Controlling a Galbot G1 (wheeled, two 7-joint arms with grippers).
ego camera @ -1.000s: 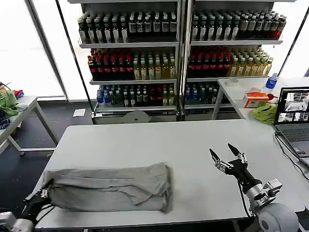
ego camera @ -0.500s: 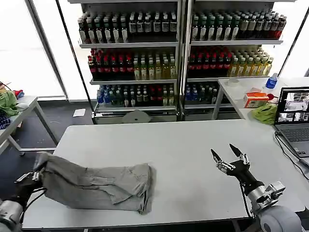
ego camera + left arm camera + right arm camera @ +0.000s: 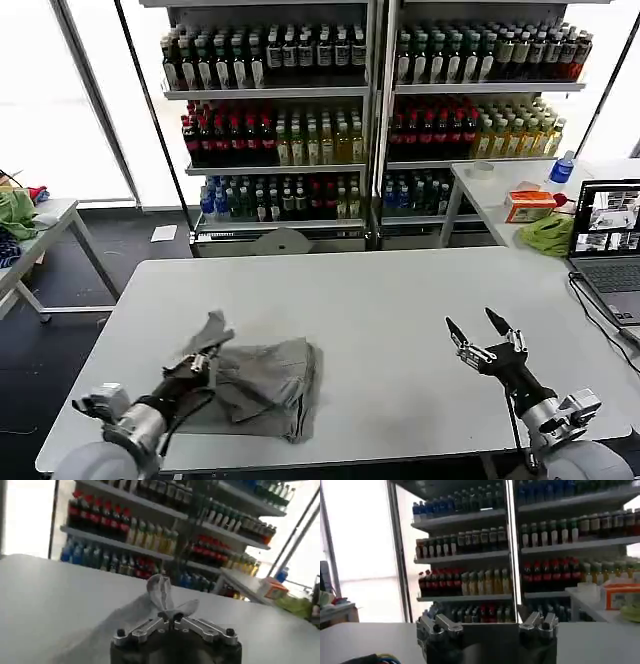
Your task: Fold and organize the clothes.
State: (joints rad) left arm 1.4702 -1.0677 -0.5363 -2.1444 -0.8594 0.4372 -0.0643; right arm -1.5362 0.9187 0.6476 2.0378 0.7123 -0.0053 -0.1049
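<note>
Mid-fold: our left gripper (image 3: 203, 358) jaws pinch a shirt (image 3: 262, 385) corner, the rest bunched on the worktop (image 3: 380, 300) just beyond. Right gripper (image 3: 484, 335) idles, jaws spread, empty. Next we judge: lay the corner across.

Shelves: tall racks (image 3: 370, 110) full of drink bottles (image 3: 270, 140) stand at the back.
Windows: big bright windows (image 3: 60, 110) glow white on both sides.
Floor: dark grey floor (image 3: 150, 260).
Tables: a big white table (image 3: 400, 300) in front, a small side table (image 3: 45, 225) at the left, another at the right holding a laptop (image 3: 608, 235).
</note>
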